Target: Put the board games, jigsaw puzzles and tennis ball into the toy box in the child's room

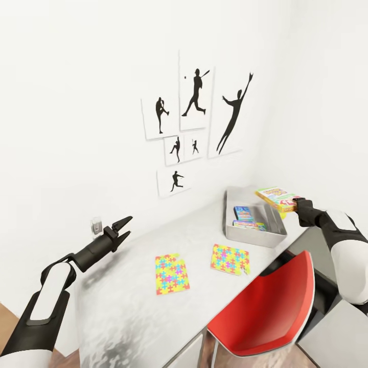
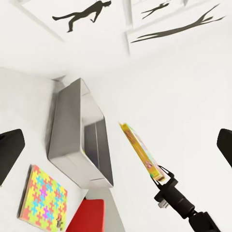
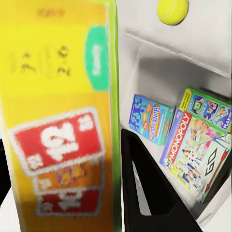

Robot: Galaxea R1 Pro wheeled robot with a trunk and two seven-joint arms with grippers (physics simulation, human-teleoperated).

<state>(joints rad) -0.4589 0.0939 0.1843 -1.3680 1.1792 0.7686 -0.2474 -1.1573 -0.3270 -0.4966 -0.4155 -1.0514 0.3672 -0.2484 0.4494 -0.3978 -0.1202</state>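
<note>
My right gripper [image 1: 298, 205] is shut on the yellow-green Skip-Bo board game [image 1: 277, 198], holding it just above the right rim of the light-grey toy box [image 1: 232, 231]. Inside the toy box lie a small blue board game [image 3: 151, 118] and a green-edged white-faced Monopoly board game [image 3: 198, 145]. The tennis ball [image 3: 172, 10] sits on the table just beyond the box's rim. Two jigsaw puzzles [image 1: 171, 273] [image 1: 230, 259] lie flat on the table [image 1: 117, 306]. Over the table's left part my left gripper [image 1: 128, 226] hangs open, holding nothing.
A red chair [image 1: 266, 306] is tucked at the table's front edge, below the toy box. White walls close the corner behind the table, with black baseball-player prints [image 1: 194, 99]. A small wrist camera [image 1: 95, 225] sits near my left gripper.
</note>
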